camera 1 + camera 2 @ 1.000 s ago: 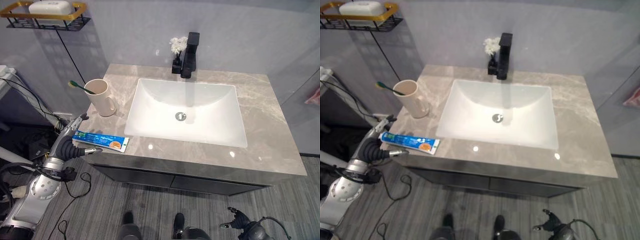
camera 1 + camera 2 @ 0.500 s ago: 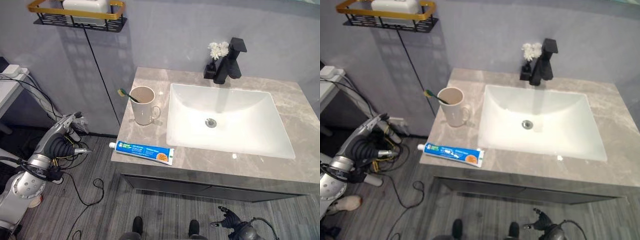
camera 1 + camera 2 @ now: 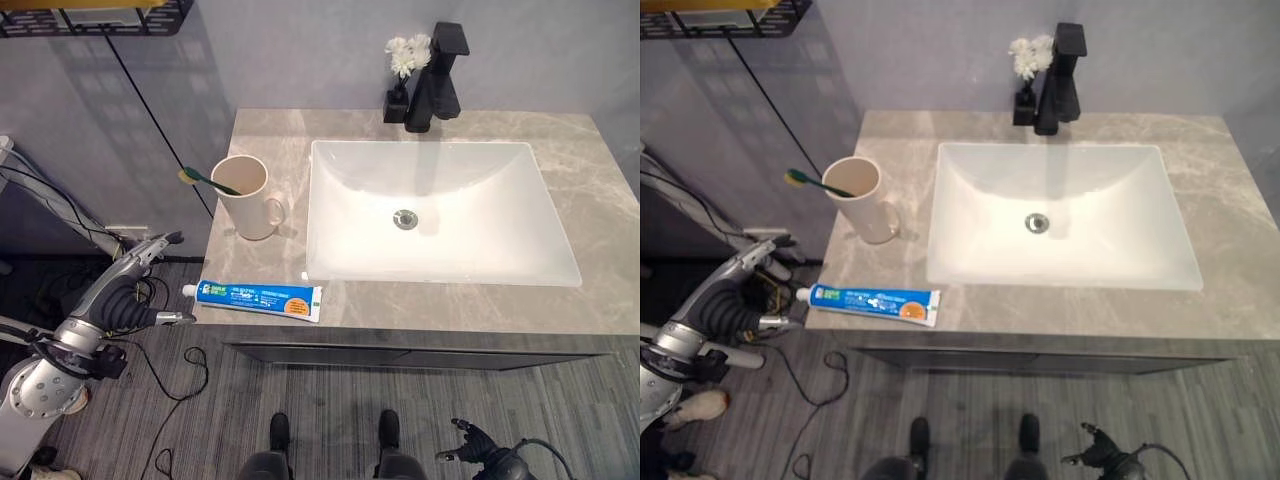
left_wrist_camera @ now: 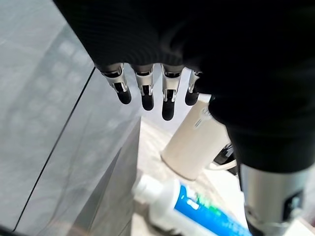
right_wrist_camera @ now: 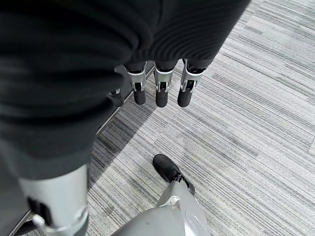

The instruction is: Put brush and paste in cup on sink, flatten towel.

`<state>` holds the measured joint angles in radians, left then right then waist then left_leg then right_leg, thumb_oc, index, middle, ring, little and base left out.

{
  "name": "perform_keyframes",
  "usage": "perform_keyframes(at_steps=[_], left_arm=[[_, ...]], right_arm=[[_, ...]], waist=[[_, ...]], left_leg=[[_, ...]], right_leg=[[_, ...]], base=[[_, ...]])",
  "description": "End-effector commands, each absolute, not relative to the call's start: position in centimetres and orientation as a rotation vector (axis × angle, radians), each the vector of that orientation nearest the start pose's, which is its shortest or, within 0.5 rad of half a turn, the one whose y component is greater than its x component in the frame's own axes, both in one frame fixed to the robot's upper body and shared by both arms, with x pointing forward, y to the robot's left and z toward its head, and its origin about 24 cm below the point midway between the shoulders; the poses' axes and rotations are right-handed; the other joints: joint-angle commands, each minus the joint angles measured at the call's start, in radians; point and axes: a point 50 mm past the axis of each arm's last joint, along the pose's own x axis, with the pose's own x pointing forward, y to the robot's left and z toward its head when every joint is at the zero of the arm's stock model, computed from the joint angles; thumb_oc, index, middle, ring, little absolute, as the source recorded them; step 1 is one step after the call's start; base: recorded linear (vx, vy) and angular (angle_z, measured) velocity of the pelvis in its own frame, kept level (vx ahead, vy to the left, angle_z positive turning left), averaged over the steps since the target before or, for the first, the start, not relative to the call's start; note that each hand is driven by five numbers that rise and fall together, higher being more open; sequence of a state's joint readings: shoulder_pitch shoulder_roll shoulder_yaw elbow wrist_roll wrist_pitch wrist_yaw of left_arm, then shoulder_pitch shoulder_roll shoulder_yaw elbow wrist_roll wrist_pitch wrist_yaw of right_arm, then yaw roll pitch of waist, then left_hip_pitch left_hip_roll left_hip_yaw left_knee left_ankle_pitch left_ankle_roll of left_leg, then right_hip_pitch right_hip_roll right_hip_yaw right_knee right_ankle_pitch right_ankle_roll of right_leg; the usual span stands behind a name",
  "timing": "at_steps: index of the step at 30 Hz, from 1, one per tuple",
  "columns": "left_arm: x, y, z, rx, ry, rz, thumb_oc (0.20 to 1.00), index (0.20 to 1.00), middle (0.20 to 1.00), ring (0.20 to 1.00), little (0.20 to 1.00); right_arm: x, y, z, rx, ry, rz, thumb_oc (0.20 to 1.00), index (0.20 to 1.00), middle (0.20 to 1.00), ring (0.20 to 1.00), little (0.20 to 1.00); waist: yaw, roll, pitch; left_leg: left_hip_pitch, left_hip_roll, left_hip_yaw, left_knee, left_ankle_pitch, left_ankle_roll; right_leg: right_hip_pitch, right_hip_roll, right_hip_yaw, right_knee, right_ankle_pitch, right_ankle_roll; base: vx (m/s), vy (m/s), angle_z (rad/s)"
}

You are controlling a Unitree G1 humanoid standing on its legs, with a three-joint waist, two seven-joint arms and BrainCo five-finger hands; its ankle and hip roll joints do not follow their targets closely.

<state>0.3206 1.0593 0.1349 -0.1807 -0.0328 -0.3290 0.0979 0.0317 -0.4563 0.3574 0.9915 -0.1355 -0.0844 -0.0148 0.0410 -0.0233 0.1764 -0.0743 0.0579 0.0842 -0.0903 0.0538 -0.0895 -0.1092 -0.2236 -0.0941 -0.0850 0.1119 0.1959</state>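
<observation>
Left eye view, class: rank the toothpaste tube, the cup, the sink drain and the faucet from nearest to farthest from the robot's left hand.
From the left hand, off the counter's left front corner:
1. Toothpaste tube, lying along the counter's front edge.
2. Cup, on the counter's left side, behind the tube.
3. Sink drain, mid-basin.
4. Faucet, at the back, by the wall.

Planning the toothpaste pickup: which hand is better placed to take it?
Left. The left hand, open, hovers just off the counter edge beside the blue and white toothpaste tube, near the cream cup. The right hand hangs low over the floor.
</observation>
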Motion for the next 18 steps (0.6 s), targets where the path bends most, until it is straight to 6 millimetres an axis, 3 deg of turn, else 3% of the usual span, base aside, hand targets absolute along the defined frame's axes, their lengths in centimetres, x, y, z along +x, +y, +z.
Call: perform_keyframes(at_steps=[1, 10, 18], left_arm=[[20.7, 28.8, 16.5, 1.025, -0.323, -0.156, 1.0, 1.0, 1.0, 1.0, 1.0], [21.7, 27.5, 14.5, 1.048, -0.299, -0.23, 1.0, 1.0, 1.0, 1.0, 1.0], [22.0, 27.0, 14.4, 1.097, -0.316, -0.259, 1.0, 1.0, 1.0, 1.0, 1.0]], right_arm=[[13.7, -27.3, -12.0, -0.78, 0.922, 0.243, 1.0, 1.0, 1.0, 1.0, 1.0], [15.2, -26.3, -11.5, -0.785, 0.846, 0.251, 1.0, 1.0, 1.0, 1.0, 1.0], [15.3, -25.9, -11.4, -0.782, 0.826, 0.256, 1.0, 1.0, 1.0, 1.0, 1.0]], waist=[[-0.015, -0.022, -0.018], [-0.025, -0.029, 0.011], [-0.034, -0.045, -0.011]], left_leg=[[-0.085, 0.007, -0.021, 0.081, -0.024, 0.002], [-0.112, 0.013, -0.026, 0.07, -0.009, 0.001], [-0.12, 0.02, -0.016, 0.047, 0.002, -0.004]], right_leg=[[-0.057, -0.06, 0.023, 0.081, 0.004, 0.03], [-0.086, -0.058, 0.021, 0.074, 0.025, 0.032], [-0.107, -0.054, 0.034, 0.049, 0.042, 0.034]], base=[[-0.04, -0.024, 0.18], [-0.02, -0.009, 0.05], [0.0, -0.002, 0.0]])
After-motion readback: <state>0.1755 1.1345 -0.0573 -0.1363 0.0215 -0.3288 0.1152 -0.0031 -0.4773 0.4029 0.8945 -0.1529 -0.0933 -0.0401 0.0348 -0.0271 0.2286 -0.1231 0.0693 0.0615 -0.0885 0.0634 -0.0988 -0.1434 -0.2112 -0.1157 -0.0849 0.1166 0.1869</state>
